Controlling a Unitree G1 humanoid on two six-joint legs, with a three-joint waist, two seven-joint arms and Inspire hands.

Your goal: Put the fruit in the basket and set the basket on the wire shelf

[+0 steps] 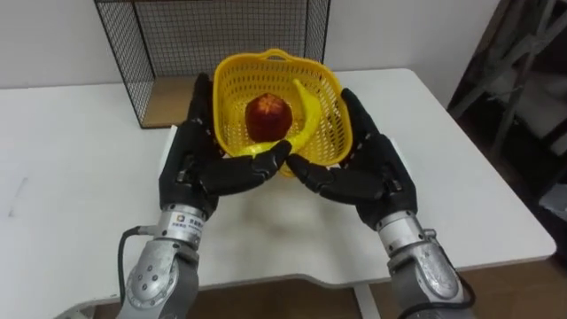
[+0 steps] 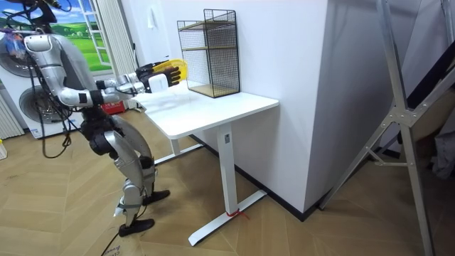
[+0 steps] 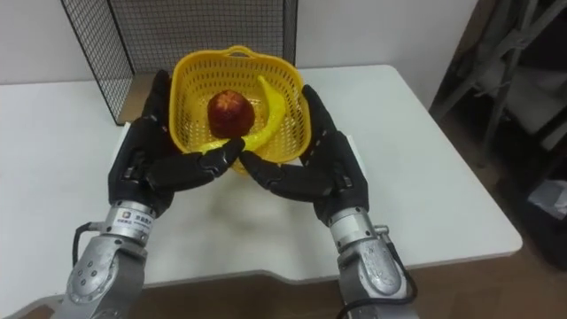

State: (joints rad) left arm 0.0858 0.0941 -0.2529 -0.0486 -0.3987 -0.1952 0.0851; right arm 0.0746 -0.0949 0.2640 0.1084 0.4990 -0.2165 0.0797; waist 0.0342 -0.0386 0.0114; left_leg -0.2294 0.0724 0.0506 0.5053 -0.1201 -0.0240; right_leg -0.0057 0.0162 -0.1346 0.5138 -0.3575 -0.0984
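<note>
While the left hand and right hand press straight-fingered against the yellow basket holding apple and banana above the tabletop, squeeze evenly and carry it level to the wire shelf.

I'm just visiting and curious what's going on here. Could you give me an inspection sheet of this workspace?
Surface: white table.
Job's things: yellow basket holding an apple and a banana; wire shelf at the table's back edge.
Clutter: nothing seen.
Robot hands: left robot hand and right robot hand press flat against the basket's sides, thumbs across its front.
Cables: black cables at both robot wrists.
Surroundings: white wall, wooden floor, metal frame beside the table.
</note>
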